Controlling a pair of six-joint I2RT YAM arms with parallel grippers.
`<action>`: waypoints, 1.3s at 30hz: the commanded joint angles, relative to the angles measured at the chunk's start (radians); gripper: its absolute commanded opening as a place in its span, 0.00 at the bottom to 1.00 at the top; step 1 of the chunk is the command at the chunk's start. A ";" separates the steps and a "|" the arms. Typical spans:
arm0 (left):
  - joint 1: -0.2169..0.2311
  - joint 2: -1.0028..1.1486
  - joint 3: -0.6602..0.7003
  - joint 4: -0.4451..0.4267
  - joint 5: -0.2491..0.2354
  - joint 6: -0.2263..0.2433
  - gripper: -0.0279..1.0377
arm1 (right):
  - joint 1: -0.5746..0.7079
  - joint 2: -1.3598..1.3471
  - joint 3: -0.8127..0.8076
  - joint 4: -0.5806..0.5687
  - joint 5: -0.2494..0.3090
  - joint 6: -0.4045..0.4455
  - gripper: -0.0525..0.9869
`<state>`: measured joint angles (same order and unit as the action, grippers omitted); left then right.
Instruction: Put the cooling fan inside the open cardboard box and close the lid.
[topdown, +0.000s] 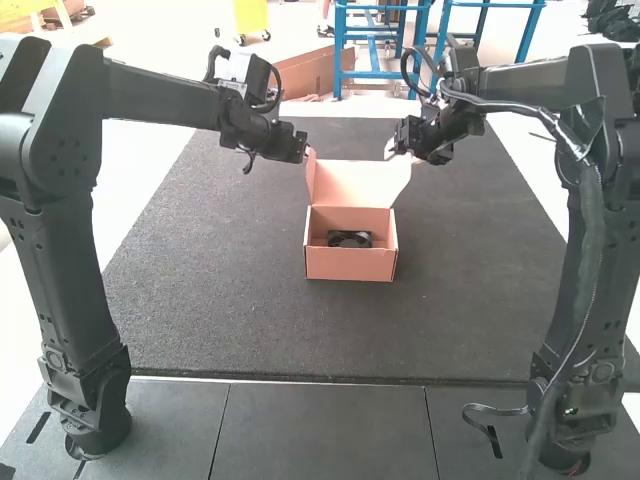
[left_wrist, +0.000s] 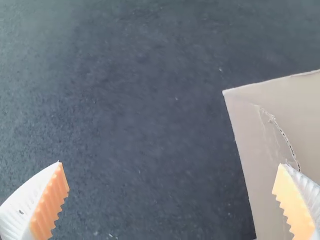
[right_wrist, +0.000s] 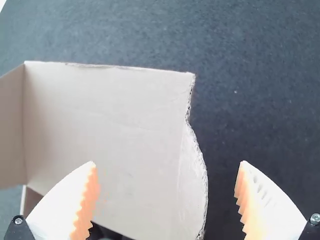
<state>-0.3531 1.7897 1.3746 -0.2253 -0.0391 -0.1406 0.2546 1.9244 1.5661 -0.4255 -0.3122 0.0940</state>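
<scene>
Dark grey matting (topdown: 200, 260) is carrying a tan cardboard box (topdown: 350, 262) at centre, lid (topdown: 355, 180) standing upright, black square cooling fan (topdown: 350, 239) lying inside, while the left gripper (topdown: 300, 148) at its 11 o'clock and the right gripper (topdown: 398, 145) at 1 o'clock are hovering, fingers apart.

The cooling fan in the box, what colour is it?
Black; the cooling fan shows best in the high view, inside the cardboard box.
</scene>
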 joint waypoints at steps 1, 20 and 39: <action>-0.006 -0.004 0.027 0.000 0.039 -0.016 0.94 | -0.021 0.004 0.032 0.007 -0.019 0.006 0.57; -0.017 -0.004 0.015 0.000 0.041 -0.017 0.94 | -0.029 0.004 0.011 0.039 0.065 0.007 0.13; -0.017 -0.006 0.026 -0.017 0.041 -0.017 0.94 | -0.018 -0.008 0.100 -0.087 0.039 0.016 0.04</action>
<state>-0.3603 1.7897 1.3743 -0.2424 -0.0101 -0.1516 0.2508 1.9247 1.6245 -0.5026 -0.2661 0.1047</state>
